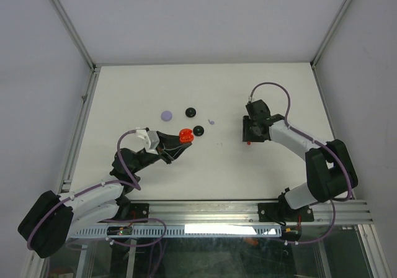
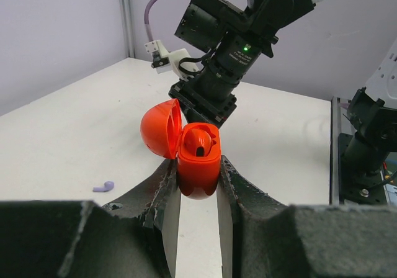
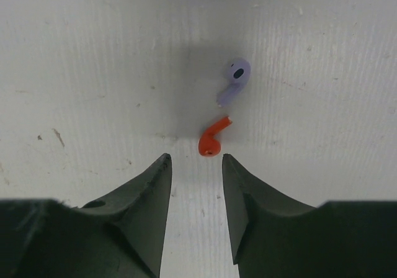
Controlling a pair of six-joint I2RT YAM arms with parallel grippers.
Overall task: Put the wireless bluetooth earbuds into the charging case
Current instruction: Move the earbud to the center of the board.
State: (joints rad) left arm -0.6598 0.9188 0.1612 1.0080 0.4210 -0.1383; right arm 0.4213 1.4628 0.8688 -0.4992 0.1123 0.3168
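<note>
Red earbud (image 3: 211, 138) lies on the table (image 3: 93, 73) just beyond the tips of the right jaws, slightly right of their gap. Its stem slants away toward the lilac earbud (image 3: 234, 79) just beside it. The right jaws stand apart and empty, and are much the nearer. The left jaws are clamped on the open red charging case (image 2: 198, 166), well apart. The pickup probably needs a small advance that spares the lilac bud.
</note>
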